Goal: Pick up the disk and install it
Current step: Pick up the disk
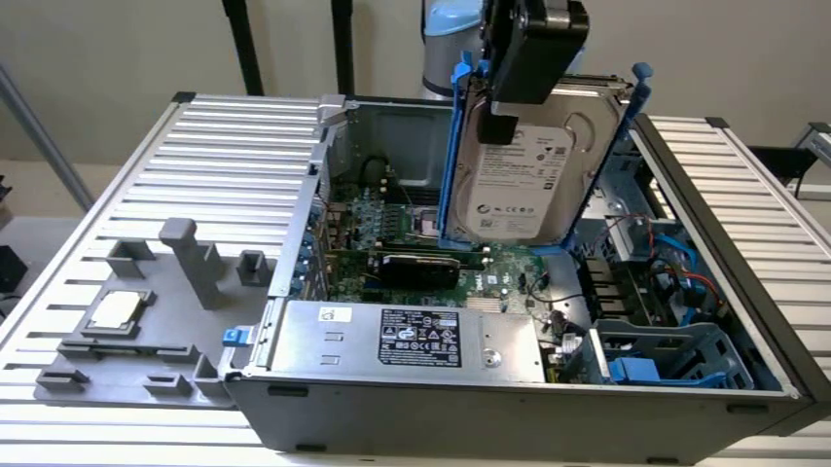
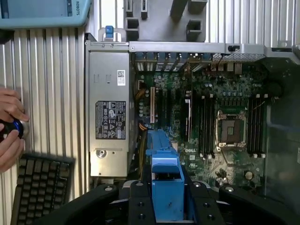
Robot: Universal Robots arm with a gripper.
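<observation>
The disk [image 1: 526,180], a silver-grey drive with a white label in a bright blue carrier, hangs upright above the open computer case [image 1: 325,195]. My gripper [image 1: 517,92] is shut on its upper end. In the wrist view the carrier's blue edge [image 2: 166,180] runs between my black fingers [image 2: 136,199], with the motherboard [image 2: 206,108] well below it. The disk touches nothing in the case.
A long silver power-supply box [image 1: 403,341] lies along the case's front wall. A blue drive cage [image 1: 675,360] sits in the case's corner at the exterior view's right. A grey fixture with a small silver chip [image 1: 115,309] lies outside. A person's hands [image 2: 9,129] and a keyboard [image 2: 40,187] are beside the case.
</observation>
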